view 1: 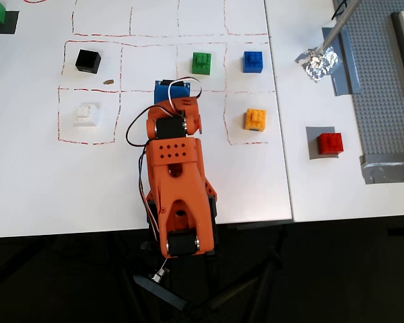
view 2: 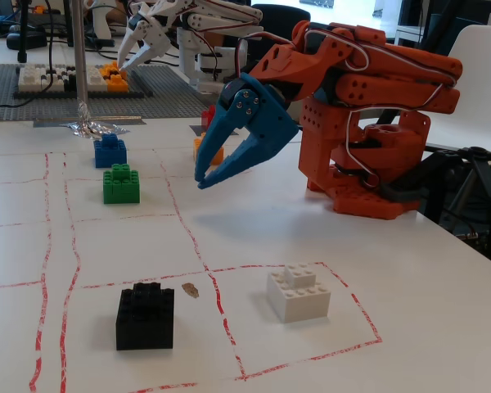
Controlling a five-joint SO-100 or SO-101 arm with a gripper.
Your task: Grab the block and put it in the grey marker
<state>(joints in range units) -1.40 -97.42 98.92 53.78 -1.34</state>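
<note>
The red block (view 1: 330,142) sits on the grey marker (view 1: 312,144) at the right of the overhead view, well away from the arm. In the fixed view only a sliver of the block (view 2: 207,117) shows behind the blue jaws, and the marker is partly hidden. My gripper (view 2: 201,182) hangs above the white sheet, pointing down and left, fingertips nearly touching and nothing between them. In the overhead view the gripper (view 1: 167,85) is mostly covered by the orange arm (view 1: 175,168), between the green brick (view 1: 202,62) and the white brick (view 1: 86,114).
A blue brick (view 1: 253,61), an orange-yellow brick (view 1: 256,119) and a black brick (view 1: 88,61) stand in red-lined squares. Crumpled foil (view 1: 318,60) at a pole's foot, grey tape strips (view 1: 347,64) and a studded baseplate (view 1: 390,87) lie right. A white arm (view 2: 188,20) stands behind.
</note>
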